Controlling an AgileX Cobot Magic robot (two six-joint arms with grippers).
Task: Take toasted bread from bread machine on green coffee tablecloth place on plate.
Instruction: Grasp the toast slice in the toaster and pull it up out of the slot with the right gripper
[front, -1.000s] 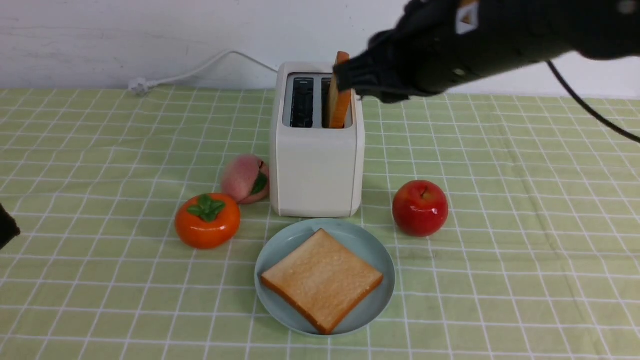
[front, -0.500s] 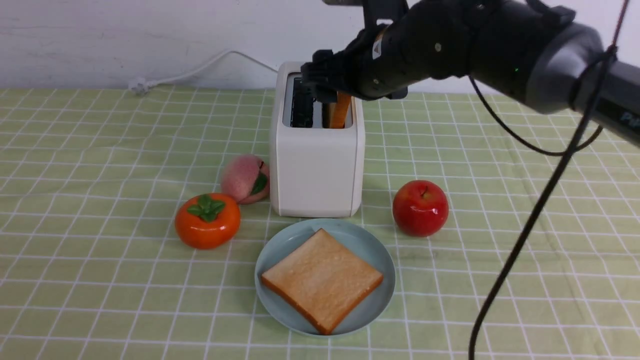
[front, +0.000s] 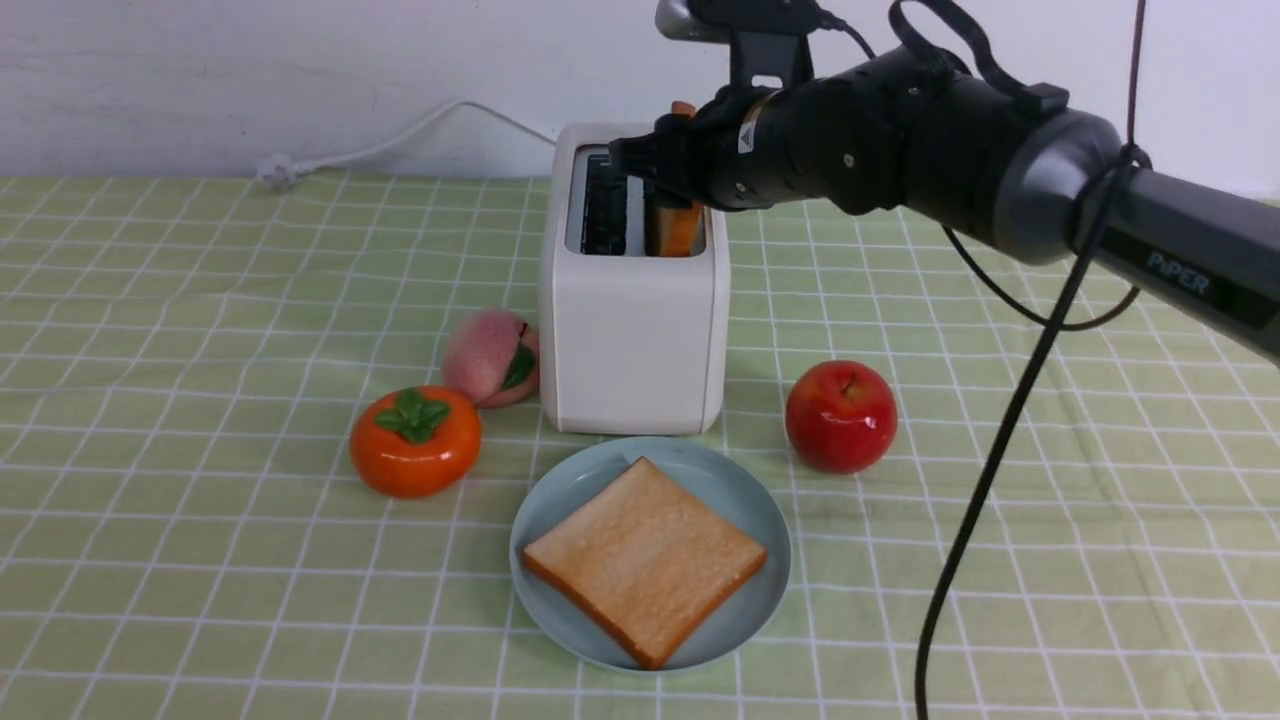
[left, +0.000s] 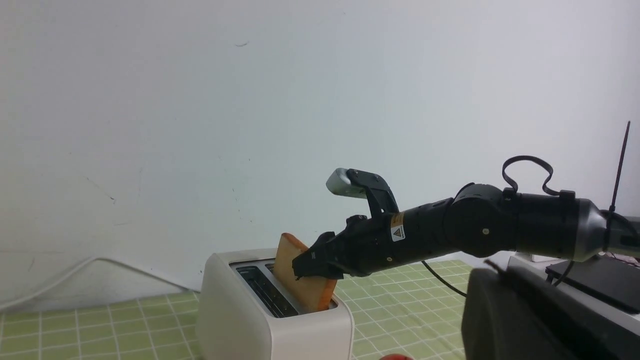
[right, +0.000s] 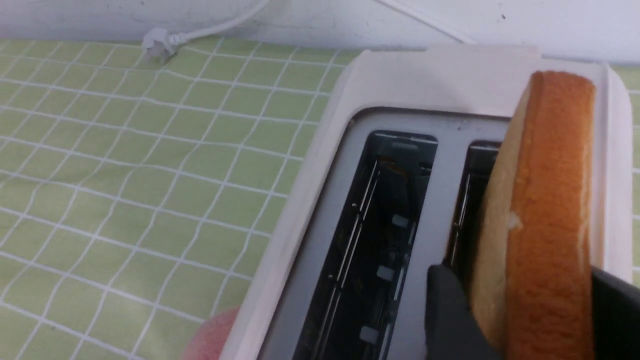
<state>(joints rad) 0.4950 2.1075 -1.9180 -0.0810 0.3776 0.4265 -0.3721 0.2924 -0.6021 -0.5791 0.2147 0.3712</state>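
- at the toaster (front: 632, 340), now closing on the slice (right: 550, 175) with right end effector (right: 522, 285), opened wider than before.
- with left end effector shut, probably to lift clear toward plate (front: 740, 490).

The tablecloth (front: 240, 620) is light green, crossed by a grid of thin white lines. The toaster (front: 635, 340) at upper centre is white with a grey top panel and dark slots. The slice in it (right: 550, 215) has an orange-brown crust and a pale face. Below, the plate (front: 540, 610) is plain light blue; its slice of toast (front: 645, 560) is pale golden, edged orange-brown. The persimmon (front: 415, 450) is orange with green leaves, the peach (front: 485, 355) dusky pink with a green leaf, the apple (front: 841, 415) glossy red.
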